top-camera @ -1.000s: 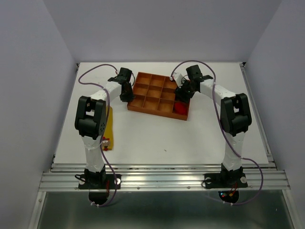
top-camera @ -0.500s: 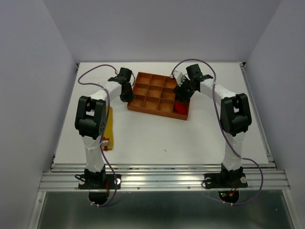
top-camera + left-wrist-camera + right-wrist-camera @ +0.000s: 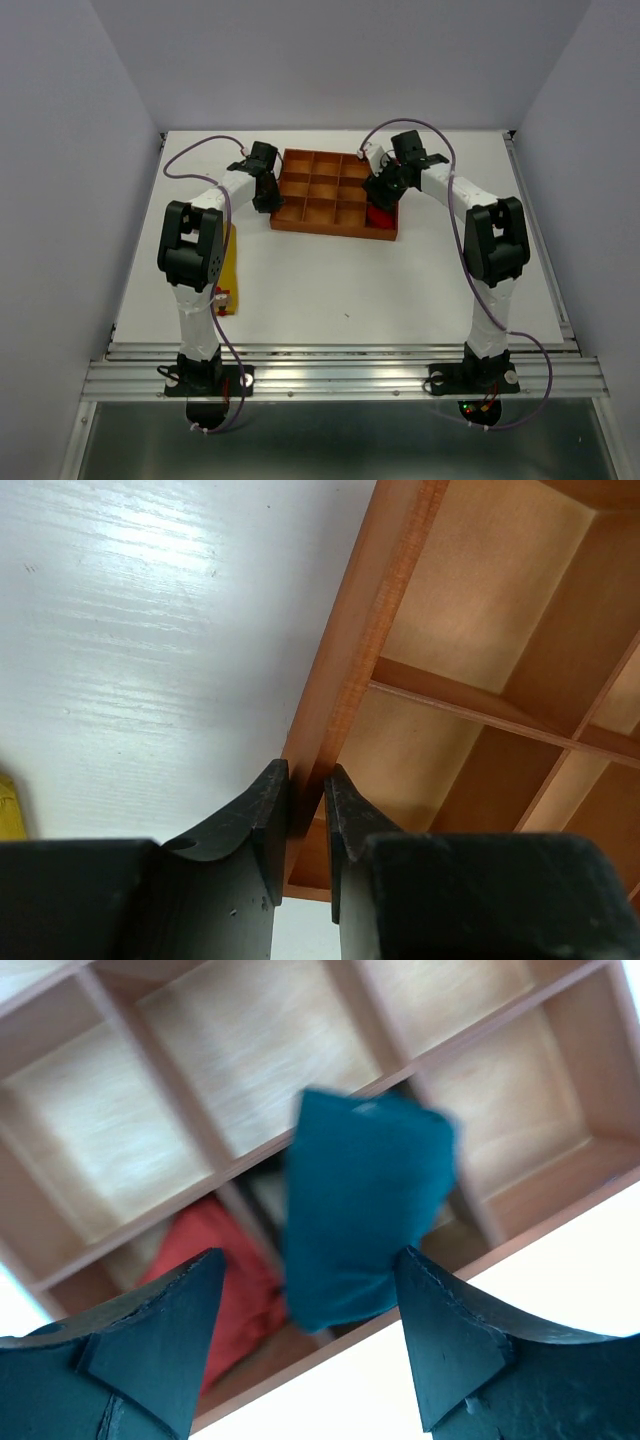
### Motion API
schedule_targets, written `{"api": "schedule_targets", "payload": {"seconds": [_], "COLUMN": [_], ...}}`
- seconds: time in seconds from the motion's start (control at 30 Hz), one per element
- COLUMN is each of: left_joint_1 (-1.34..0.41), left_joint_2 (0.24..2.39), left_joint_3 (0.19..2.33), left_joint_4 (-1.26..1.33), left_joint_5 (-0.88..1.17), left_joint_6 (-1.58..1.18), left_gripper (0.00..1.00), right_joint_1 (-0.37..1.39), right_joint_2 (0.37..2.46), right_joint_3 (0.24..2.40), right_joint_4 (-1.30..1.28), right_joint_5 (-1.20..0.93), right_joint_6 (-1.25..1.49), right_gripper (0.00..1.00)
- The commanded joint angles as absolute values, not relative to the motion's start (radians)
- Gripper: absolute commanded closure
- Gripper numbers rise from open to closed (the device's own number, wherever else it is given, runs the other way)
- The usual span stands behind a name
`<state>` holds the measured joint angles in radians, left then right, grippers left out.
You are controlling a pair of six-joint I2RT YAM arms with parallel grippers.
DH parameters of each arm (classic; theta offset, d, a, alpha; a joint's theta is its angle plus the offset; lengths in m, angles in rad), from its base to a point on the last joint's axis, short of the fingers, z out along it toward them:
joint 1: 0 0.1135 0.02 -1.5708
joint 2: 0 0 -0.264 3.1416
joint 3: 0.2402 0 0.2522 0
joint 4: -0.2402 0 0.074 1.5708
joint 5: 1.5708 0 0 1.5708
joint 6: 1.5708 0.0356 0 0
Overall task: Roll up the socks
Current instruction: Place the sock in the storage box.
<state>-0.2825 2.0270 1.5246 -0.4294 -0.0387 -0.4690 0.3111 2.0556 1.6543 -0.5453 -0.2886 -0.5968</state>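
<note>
The left jaws are clenched on the left wall of the tray (image 3: 357, 630), one finger outside over the white bench (image 3: 140, 630) and the other inside the tray, close to one of its corners. The right jaws stand released, wide apart, above the tray's right-hand column. The teal sock (image 3: 365, 1190), bunched and blurred, shows between them. There is a clear gap between it and one finger, and its other edge sits right at the opposite finger. Whether it touches that finger or rests on a divider I cannot tell. Beside it, the red sock (image 3: 215, 1280) lies in the near-right compartment, against the outer wall, with bare bench just past that edge. From above, the tray sits at the far middle of the bench, with open white surface in front of it down to the metal rail (image 3: 340, 365). The yellow sock (image 3: 229, 262) lies flat alongside the left arm (image 3: 190, 250), well apart from the tray. A small white-and-red mark at its near end is too small to read.
</note>
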Motion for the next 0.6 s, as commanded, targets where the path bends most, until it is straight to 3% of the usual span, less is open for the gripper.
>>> {"api": "schedule_targets", "payload": {"seconds": [0.0, 0.57], "left_joint_1": [-0.282, -0.282], "left_joint_2": [2.08, 2.083], "left_joint_3": [1.503, 1.512], "left_joint_4": [-0.397, -0.402], "left_joint_5": [-0.057, -0.051], "left_joint_6": [-0.569, -0.546], "left_gripper": [1.0, 1.0], "right_joint_1": [0.334, 0.334], "right_joint_2": [2.006, 2.072], "right_joint_3": [1.698, 1.709], "right_joint_4": [-0.526, -0.328], "right_joint_5": [-0.357, -0.138], "right_joint_6": [-0.58, -0.508], "right_gripper": [0.26, 0.26]}}
